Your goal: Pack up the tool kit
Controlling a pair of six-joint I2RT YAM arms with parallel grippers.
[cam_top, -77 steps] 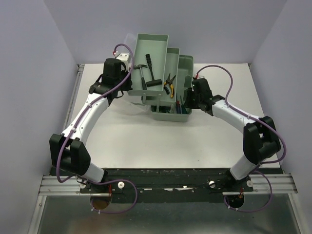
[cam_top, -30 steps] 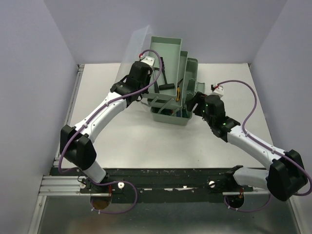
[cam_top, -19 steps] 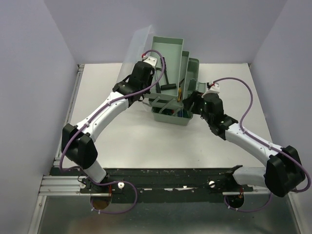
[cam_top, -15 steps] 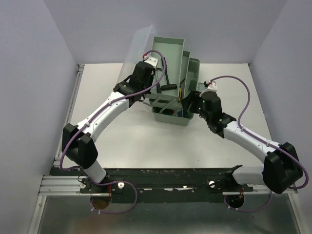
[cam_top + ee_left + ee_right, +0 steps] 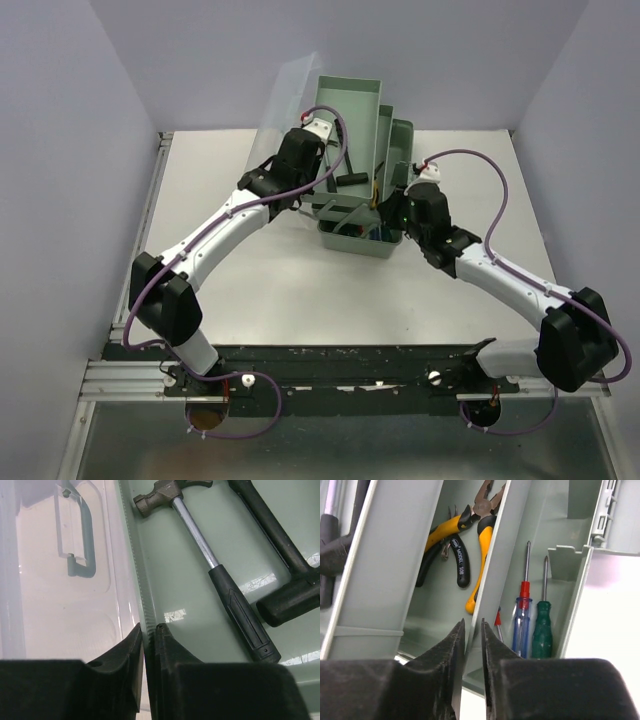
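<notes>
The sage-green toolbox (image 5: 356, 243) stands at the back middle of the table, its tiered trays (image 5: 350, 105) stepped one above another and close together. The translucent lid (image 5: 285, 95) with its handle (image 5: 80, 535) rises at the left. My left gripper (image 5: 322, 175) (image 5: 148, 628) is shut on the top tray's left wall (image 5: 134, 555); a hammer (image 5: 210, 560) and a black tool (image 5: 280, 555) lie in that tray. My right gripper (image 5: 386, 206) (image 5: 474, 626) is shut on a tray's side wall (image 5: 492, 575). Yellow-handled pliers (image 5: 482, 545) and screwdrivers (image 5: 522, 620) lie on either side of it.
White tabletop (image 5: 300, 290) lies in front of the box. Grey walls stand left, right and behind. A metal rail (image 5: 155, 190) runs along the table's left edge. The arms' bases and a black bar (image 5: 350, 365) are at the near edge.
The trays have moved closer together, shifting right. The lid has risen. My left arm followed right with the top tray; my right arm rose at the box.
</notes>
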